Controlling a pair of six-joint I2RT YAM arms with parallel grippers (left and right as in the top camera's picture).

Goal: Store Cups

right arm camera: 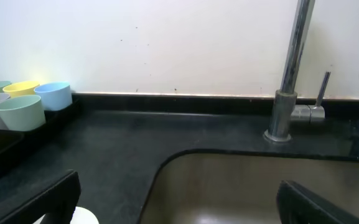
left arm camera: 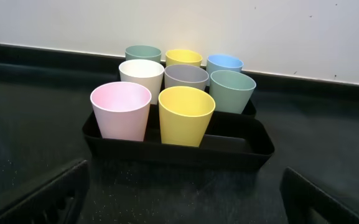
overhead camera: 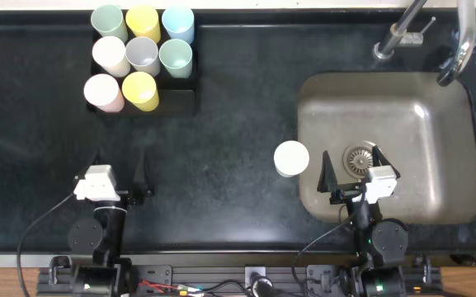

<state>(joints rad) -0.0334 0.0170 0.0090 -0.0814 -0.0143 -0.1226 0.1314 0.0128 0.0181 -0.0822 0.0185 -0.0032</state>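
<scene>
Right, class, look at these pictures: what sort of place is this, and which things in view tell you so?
Probably a kitchen counter: a metal sink set into a dark worktop, a tap behind it, and a black tray holding plastic cups.

We take this for a kitchen: a black speckled stone surface (overhead camera: 238, 115) holds a sunken brushed-steel sink (overhead camera: 427, 140) with a tall chrome tap (right arm camera: 295, 56) against a plain white wall (right arm camera: 167, 43).

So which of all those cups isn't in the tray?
The white cup standing alone on the counter beside the sink; the other eight sit in the black tray.
</scene>
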